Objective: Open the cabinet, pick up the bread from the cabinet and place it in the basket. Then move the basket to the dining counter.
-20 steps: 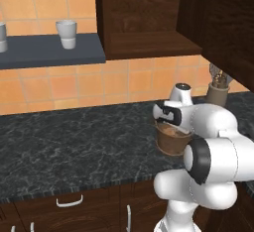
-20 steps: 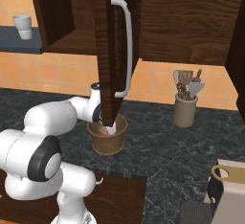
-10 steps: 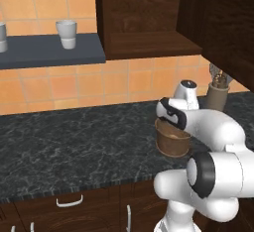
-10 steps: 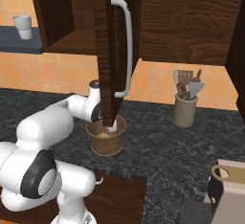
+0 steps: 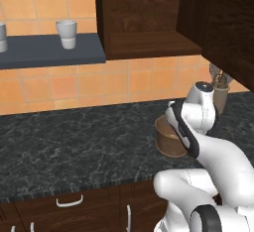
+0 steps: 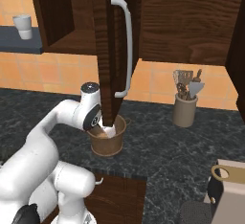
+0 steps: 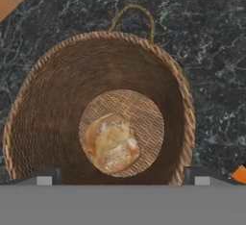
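Observation:
The round woven basket (image 7: 57, 104) stands on the black speckled counter (image 5: 74, 144), and the bread (image 7: 111, 142), a small tan bun, lies loose on its bottom. My gripper (image 7: 122, 178) hangs right above the basket's mouth, open, with one fingertip at each side of the rim and nothing between them. From the base, the basket (image 5: 166, 139) (image 6: 107, 145) sits partly behind my forearm and hand. The dark wooden cabinet (image 5: 144, 23) is open and its shelf is bare. Its door (image 6: 111, 50) with the silver bar handle (image 6: 125, 46) juts out over the basket. The dining counter is out of view.
A utensil pot (image 6: 184, 109) stands on the counter to the right of the basket. A white cup (image 5: 66, 33) sits on the grey wall shelf at the left. A beige box with a ring handle (image 6: 228, 189) is at the lower right. Drawers (image 5: 69, 201) run under the counter.
My arm's elbow has swung down and to the right while the hand has stayed over the basket. The bread lies free in the basket.

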